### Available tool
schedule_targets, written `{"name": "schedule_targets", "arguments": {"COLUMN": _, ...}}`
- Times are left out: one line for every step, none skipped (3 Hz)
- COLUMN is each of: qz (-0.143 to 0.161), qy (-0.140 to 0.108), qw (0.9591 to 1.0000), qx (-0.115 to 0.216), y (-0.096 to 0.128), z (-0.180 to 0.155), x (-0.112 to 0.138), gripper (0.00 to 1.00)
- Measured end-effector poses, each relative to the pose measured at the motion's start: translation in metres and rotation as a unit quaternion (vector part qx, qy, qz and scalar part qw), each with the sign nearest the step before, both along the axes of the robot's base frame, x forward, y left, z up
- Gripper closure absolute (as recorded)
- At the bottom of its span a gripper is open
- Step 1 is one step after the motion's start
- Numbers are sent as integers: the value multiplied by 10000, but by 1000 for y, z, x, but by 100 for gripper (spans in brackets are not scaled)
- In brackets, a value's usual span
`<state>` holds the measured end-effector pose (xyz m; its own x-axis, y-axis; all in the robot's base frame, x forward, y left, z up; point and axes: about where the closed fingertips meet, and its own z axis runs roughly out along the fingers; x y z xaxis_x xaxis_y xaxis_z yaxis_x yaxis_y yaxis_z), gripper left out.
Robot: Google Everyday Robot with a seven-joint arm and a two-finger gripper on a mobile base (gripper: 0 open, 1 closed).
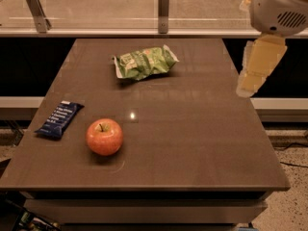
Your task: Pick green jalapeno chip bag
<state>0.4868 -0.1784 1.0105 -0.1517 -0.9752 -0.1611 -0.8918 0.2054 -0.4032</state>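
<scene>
The green jalapeno chip bag (144,62) lies flat on the far middle of the brown table (192,138), crinkled, with pale crimped ends and a white-and-orange logo patch. My gripper (250,78) hangs in the air at the table's right edge, below the white arm housing (281,6). It is to the right of the bag and well apart from it, and it holds nothing that I can see.
A red apple (104,136) sits at the front left. A dark blue wrapped bar (59,119) lies near the left edge. A glass barrier with metal posts (163,8) runs behind the table's far edge.
</scene>
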Motion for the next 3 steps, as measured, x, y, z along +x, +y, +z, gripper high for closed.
{"name": "schedule_targets", "arguments": {"qz": 166, "qy": 11, "qw": 9998, "qx": -120, "y": 19, "z": -7, "x": 20, "gripper": 0}}
{"name": "schedule_targets", "arguments": {"qz": 355, "qy": 67, "qw": 9992, "qx": -186, "y": 37, "z": -17, "x": 38, "gripper": 0}}
{"name": "schedule_targets", "arguments": {"qz": 474, "qy": 94, "qw": 9985, "qx": -264, "y": 52, "z": -25, "x": 54, "gripper": 0}}
